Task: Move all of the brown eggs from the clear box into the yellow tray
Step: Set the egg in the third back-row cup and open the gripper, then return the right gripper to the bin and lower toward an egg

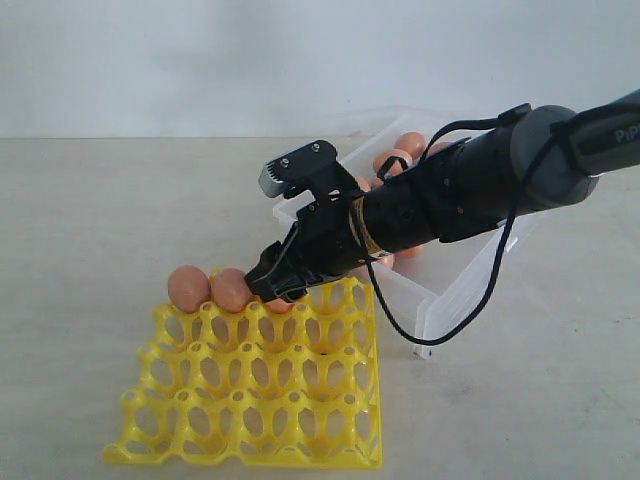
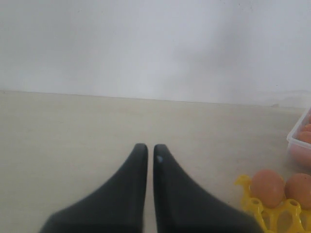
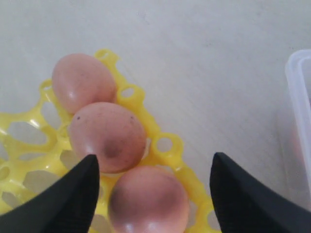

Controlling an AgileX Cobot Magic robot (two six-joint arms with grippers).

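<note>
Right gripper: released, fingers spread wide, clasping nothing. Hangs low over the edge row of the yellow tray.

Between the fingers: one brown egg, seated in a tray cup. Plain gap to one finger; close beside the other, contact there not to be told.

Just past the fingertips: two more brown eggs, side by side in the same edge row, each in its own cup.

Off to the outer side of the finger with the gap: rim of the clear box, apart from the fingers. In the exterior view, more eggs inside that box, behind the arm.

Left gripper: fingers drawn almost together, only a thin slit, nothing between. Bare table under and ahead of the tips. Well off to one side of them: the tray corner with two eggs, then the box edge.
</note>
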